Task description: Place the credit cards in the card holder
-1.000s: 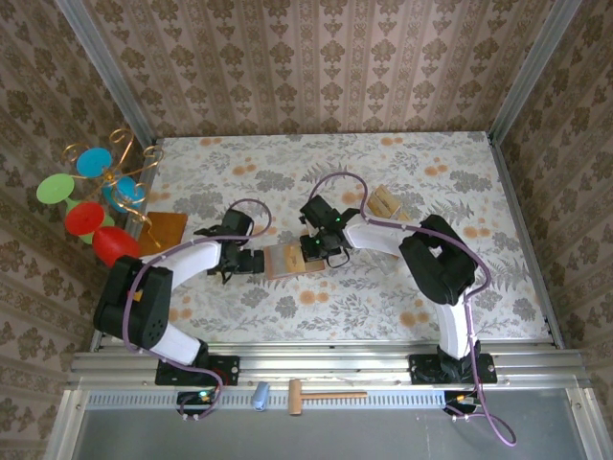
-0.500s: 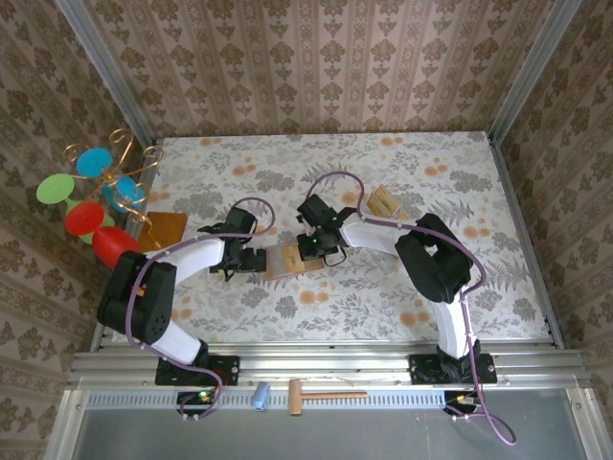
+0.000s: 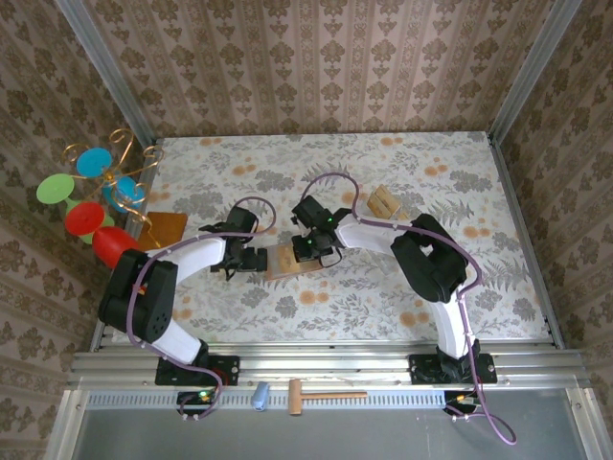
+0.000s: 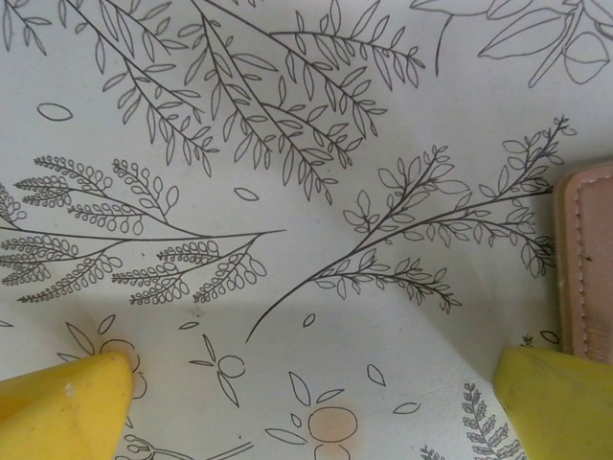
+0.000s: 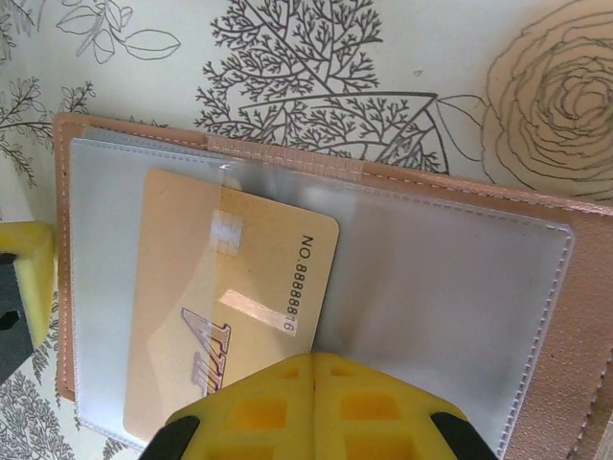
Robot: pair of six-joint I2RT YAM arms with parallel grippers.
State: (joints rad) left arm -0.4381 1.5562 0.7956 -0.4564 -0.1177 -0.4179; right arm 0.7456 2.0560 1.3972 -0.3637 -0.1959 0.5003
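Right gripper (image 5: 316,374) fingers pressed together, tips down over the 3 o'clock edge of one credit card (image 5: 225,307), looks like pushing not pinching, actual contact can't tell; over the last second in the top view it slid toward 9 o'clock across the open card holder (image 5: 589,307), so the card now sits well under the clear sleeve (image 5: 431,316), skewed, its 3 o'clock edge hidden by the tips; judge this card nearly seated, needs a last nudge; left gripper (image 4: 311,407) spread wide, unmoved, parked at the holder's 9 o'clock edge, one fingertip (image 4: 556,402) just beside the pink rim; spare cards (image 3: 385,201) wait at 2 o'clock of the holder, still to load
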